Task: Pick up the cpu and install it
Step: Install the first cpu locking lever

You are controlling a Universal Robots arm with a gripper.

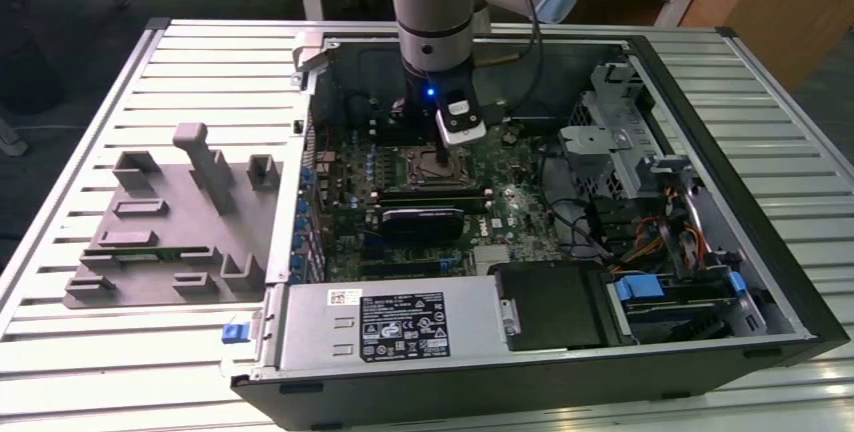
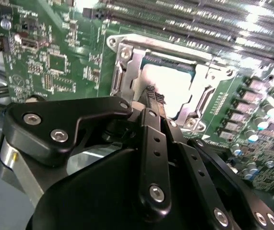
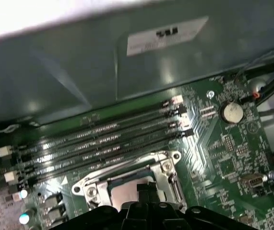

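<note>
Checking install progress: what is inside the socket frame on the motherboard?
The cpu, its silver top showing inside the socket frame. The gripper covers its near edge; pins beneath cannot be seen.

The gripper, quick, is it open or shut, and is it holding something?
Gripper: black fingers pinched together, shut, tips down at the shiny silver-grey square cpu lying in the metal socket frame. It grips nothing.

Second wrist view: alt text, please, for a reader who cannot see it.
The black gripper hangs just above the silver cpu, which lies in the metal socket frame on the green motherboard. Memory slots run beyond the socket.
</note>
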